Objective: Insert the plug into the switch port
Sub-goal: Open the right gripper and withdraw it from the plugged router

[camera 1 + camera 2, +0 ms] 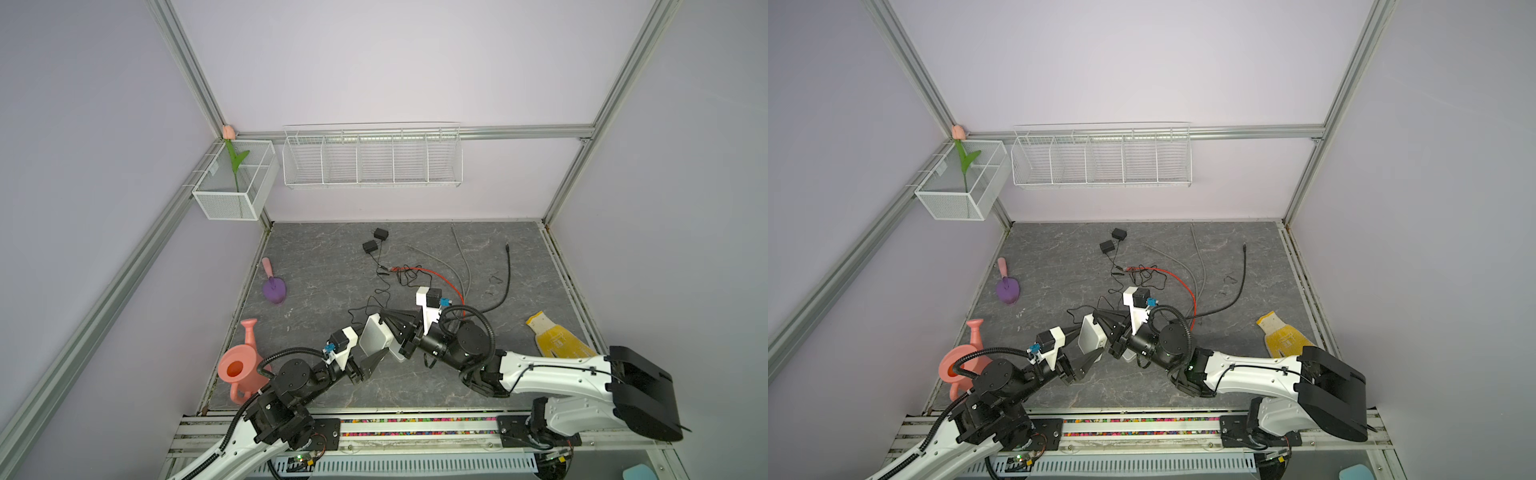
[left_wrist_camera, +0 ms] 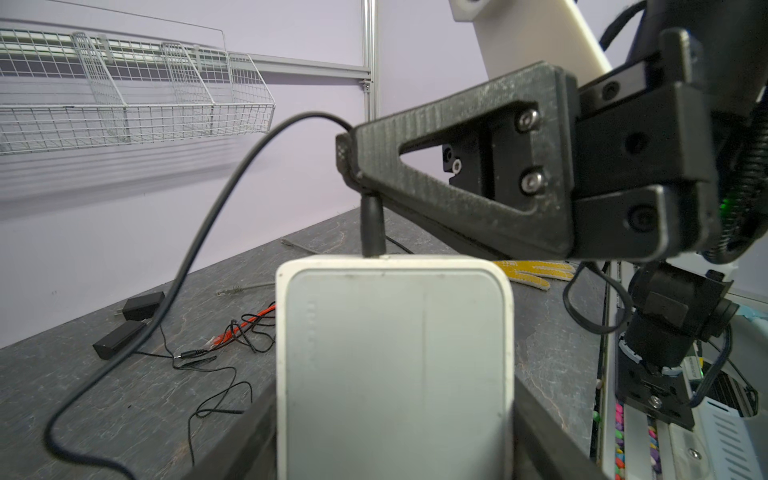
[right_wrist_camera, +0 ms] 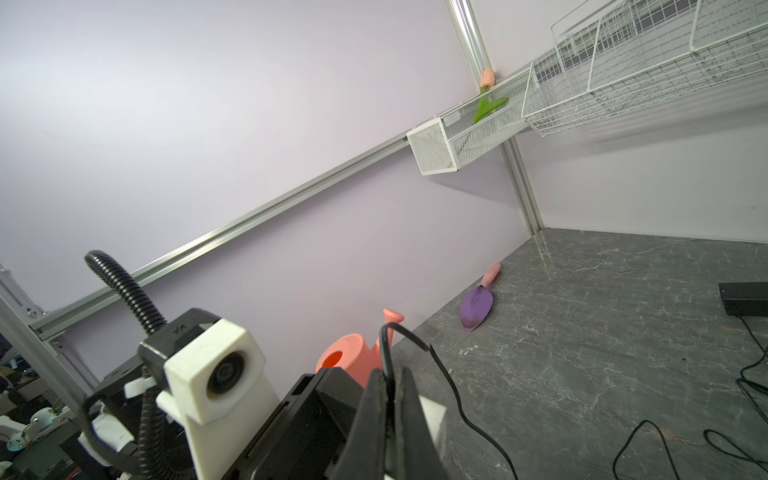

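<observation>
L gripper [image 1: 373, 341] grasps switch [image 2: 395, 353] by its sides, held off table [image 1: 324, 266]. Switch is a white plastic box w/ rounded corners and a smooth pale-grey face w/ one thin seam line. R gripper [image 2: 349, 164] is clenched on plug [image 2: 371, 226], a black round rubbery barrel. Plug stands upright, end meeting switch's top edge; can't tell how deep. Thin black cable [image 2: 208, 232] arcs from R tips down to table. Fingers [image 2: 457, 108] are black, ribbed, triangular frames. Table is grey, marble-veined. Yellow glove [image 1: 555, 338] print too small to read.
</observation>
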Robot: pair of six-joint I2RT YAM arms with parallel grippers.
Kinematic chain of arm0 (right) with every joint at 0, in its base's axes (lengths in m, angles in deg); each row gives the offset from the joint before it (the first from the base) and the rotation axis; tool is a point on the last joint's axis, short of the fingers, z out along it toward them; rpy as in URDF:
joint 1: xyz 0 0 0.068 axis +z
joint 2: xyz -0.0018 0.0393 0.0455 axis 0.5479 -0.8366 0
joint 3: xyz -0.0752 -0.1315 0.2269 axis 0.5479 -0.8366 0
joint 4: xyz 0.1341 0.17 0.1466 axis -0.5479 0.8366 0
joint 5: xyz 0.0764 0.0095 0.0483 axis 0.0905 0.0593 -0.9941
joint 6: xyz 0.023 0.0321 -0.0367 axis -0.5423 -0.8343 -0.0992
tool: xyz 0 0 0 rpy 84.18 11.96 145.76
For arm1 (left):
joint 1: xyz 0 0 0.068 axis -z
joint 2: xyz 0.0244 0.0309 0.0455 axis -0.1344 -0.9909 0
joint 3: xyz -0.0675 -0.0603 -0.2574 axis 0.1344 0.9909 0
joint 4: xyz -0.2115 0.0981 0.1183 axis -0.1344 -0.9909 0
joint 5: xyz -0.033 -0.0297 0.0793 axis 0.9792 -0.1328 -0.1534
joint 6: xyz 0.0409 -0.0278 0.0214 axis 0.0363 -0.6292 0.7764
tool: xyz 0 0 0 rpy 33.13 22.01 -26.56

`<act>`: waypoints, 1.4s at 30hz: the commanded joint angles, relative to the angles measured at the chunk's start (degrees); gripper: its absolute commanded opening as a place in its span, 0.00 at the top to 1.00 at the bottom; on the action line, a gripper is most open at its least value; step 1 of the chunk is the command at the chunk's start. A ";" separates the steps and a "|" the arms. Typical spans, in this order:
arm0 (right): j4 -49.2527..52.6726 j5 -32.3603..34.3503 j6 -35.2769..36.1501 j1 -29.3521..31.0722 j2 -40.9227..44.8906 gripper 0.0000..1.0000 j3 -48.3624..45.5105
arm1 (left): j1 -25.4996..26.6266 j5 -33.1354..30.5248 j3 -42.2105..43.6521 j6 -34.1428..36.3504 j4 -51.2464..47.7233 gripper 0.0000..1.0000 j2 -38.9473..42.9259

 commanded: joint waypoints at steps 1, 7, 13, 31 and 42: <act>24.31 -3.54 -1.34 2.35 -6.73 0.93 -4.99 | 0.20 2.62 -9.96 2.63 27.71 1.00 2.13; 24.59 -3.81 -1.67 2.89 -7.93 0.93 -4.39 | 0.18 2.67 -10.66 3.21 27.91 1.00 1.90; 24.40 -3.55 -2.33 3.20 -8.60 0.94 -4.85 | 0.15 2.43 -11.24 3.74 27.14 1.00 2.48; 59.13 -0.08 19.66 -1.41 12.96 0.44 18.67 | 0.20 -12.39 -2.20 -10.03 -2.08 1.00 2.43; 69.83 1.88 14.15 -2.73 12.21 0.43 10.55 | 0.09 -27.16 -5.03 -23.21 -19.55 1.00 -12.74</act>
